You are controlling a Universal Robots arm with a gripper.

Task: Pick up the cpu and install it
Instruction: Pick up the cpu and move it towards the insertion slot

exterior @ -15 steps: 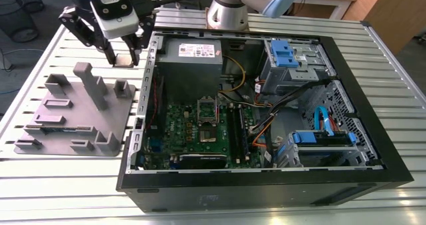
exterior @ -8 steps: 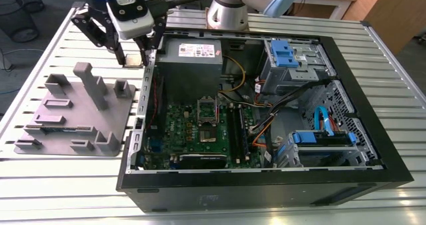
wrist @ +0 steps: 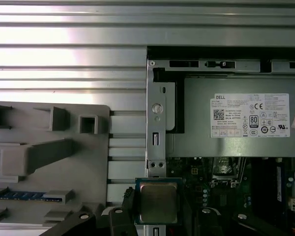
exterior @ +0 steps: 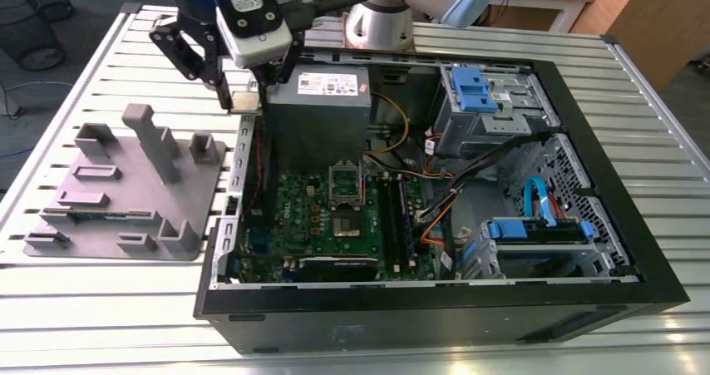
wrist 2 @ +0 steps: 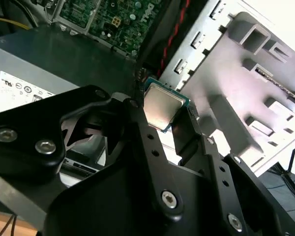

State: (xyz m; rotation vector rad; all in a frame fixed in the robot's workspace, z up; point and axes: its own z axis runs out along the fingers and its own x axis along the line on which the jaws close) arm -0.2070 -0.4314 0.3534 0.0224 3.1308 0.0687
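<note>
Two fingers (wrist 2: 143, 135) of the pincer (wrist 2: 163, 114) clamp the cpu (wrist 2: 161, 104) between them, covering its side edges; its underside is hidden.

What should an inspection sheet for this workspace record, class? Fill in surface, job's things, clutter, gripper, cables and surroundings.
Surface: ribbed silver metal table carrying an open black computer case and a grey plastic tray with upright posts.
Job's things: small square silver-topped cpu, held above the case's edge beside the tray; green motherboard with its metal socket frame lies inside the case.
Clutter: nothing seen.
Gripper: black gripper, shut on the cpu.
Cables: orange, yellow and black wires run inside the case.
Surroundings: black wire basket and wooden furniture beyond the table.
</note>
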